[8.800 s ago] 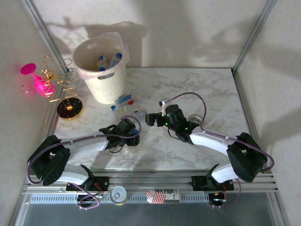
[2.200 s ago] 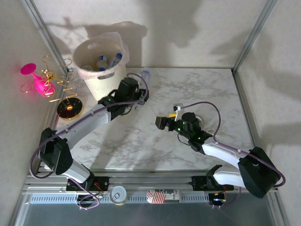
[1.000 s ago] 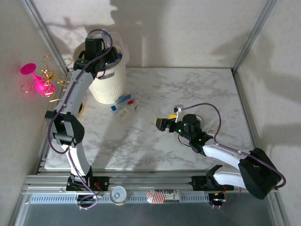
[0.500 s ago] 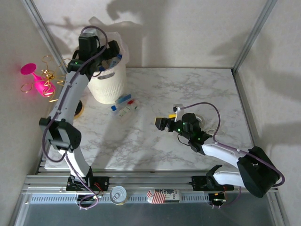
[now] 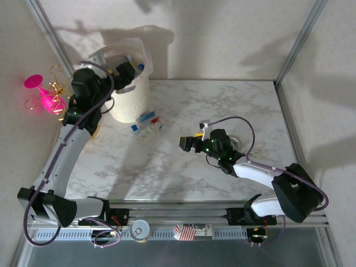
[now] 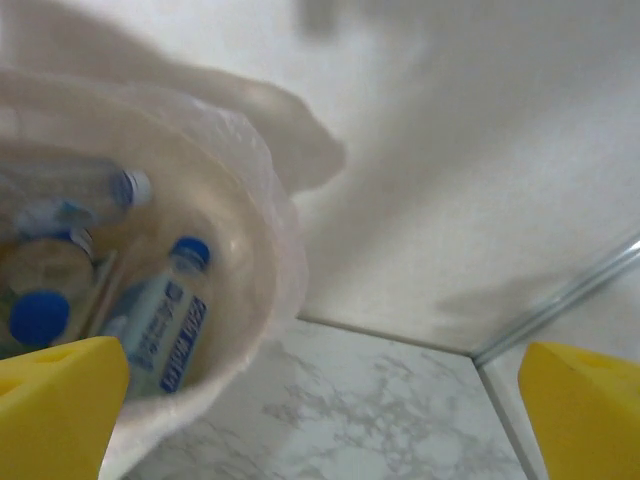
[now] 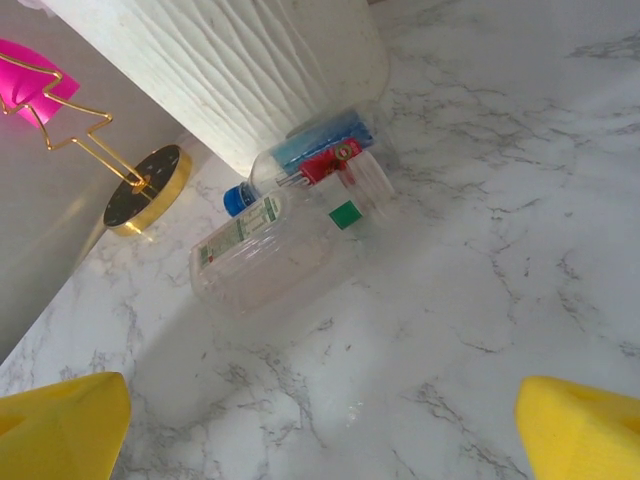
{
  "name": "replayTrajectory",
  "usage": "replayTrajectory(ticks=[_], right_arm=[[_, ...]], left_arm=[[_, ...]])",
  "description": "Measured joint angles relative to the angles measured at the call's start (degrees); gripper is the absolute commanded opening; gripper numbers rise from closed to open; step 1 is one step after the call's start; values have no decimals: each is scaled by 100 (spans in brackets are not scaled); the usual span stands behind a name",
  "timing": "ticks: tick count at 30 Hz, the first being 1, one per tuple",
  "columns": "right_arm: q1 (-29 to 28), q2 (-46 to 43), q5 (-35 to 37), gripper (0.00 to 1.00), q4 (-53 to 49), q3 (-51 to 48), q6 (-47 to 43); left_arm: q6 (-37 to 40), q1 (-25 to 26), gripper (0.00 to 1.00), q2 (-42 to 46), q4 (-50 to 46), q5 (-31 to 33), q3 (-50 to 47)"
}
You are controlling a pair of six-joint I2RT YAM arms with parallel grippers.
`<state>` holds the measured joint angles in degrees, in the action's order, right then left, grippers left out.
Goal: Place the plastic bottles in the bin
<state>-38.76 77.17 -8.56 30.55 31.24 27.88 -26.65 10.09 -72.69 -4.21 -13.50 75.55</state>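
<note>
Your right gripper [image 5: 186, 143] spread wide and empty over the marble [image 7: 480, 300], beyond it loose plastic bottles [image 7: 262, 248] lying at the bin [image 5: 132, 103] base, more bottles [image 6: 160, 325] inside (clear liner [image 6: 285, 210] showing), your left gripper [image 5: 124, 72] open above the rim

Nothing fully legible. Blue-label bottle [image 6: 160, 325] inside the bin [image 6: 262, 262]: white lettering along the label, too blurred to read. Clear bottle [image 7: 262, 252] lying near the bin's foot: white label with green mark and fine print, unreadable. Red-and-white pack [image 5: 192, 231] on the front rail, well apart from the bin: large letters, possibly starting "RE", rest unclear.
</note>
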Motion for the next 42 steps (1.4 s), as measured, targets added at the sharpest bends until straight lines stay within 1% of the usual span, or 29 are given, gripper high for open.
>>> replayTrajectory(ticks=[7, 10, 13, 23, 31, 38, 42], right_arm=[[0, 181, -201, 99, 13, 70, 46], [0, 181, -223, 99, 17, 70, 90], [0, 181, -225, 99, 22, 70, 140], [0, 181, -267, 99, 55, 70, 280], [0, 81, -256, 99, 52, 33, 302], [0, 22, -199, 99, 52, 24, 304], [0, 15, -199, 99, 52, 24, 302]], left_arm=[[-125, 553, 100, 446, 527, -151, -1681], [-122, 787, 100, 450, 616, -151, -2184], [-61, 946, 100, 262, 603, -127, -2459], [424, 1025, 98, -640, 286, 520, -2531], [721, 1093, 99, -1495, -142, 1034, -2420], [872, 1322, 98, -1912, -254, 1276, -2232], [929, 1412, 94, -2170, -304, 1381, -2190]])
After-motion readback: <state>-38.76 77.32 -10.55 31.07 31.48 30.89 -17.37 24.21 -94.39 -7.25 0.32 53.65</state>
